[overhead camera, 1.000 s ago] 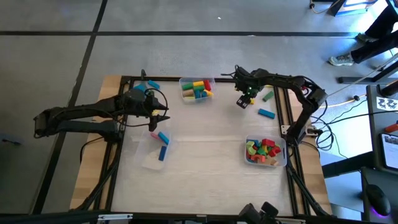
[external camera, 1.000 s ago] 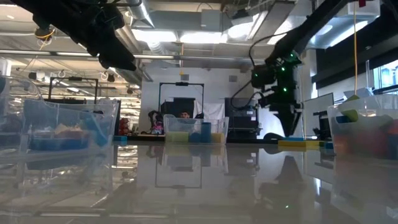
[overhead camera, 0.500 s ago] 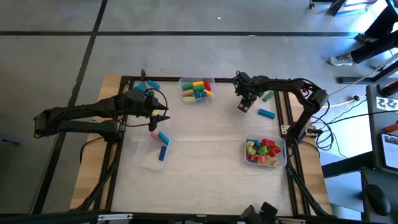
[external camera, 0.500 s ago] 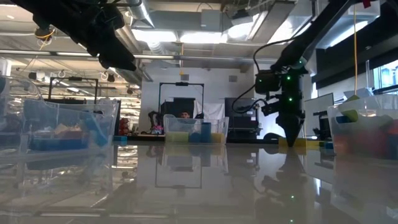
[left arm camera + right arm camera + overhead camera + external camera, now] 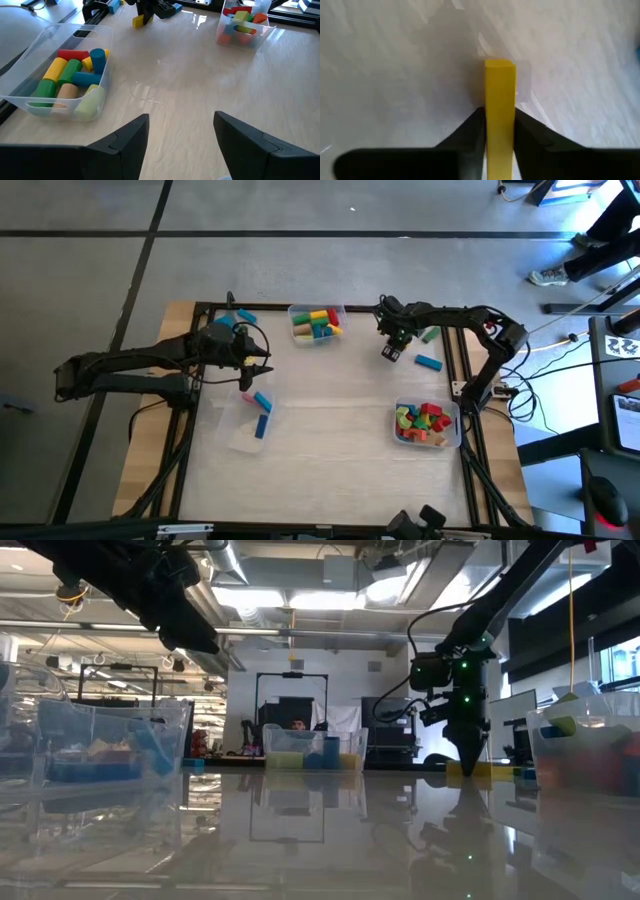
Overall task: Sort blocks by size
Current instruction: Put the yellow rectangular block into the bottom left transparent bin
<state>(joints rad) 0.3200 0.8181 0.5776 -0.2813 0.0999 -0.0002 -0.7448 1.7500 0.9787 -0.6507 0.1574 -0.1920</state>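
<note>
Grey concrete floor (image 5: 300, 270); ceiling strip lights (image 5: 300, 600) lit.

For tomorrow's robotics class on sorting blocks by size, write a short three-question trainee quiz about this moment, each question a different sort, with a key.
1. True or false: the right gripper is closed on a yellow bar.
2. Multiple choice: the bin of cylinders sits at the table's (A) far edge, (B) near edge, (C) centre.
3. Fill in: the left gripper hangs above the table with its jaws ____.

Key: 1 true; 2 A; 3 open.
</note>
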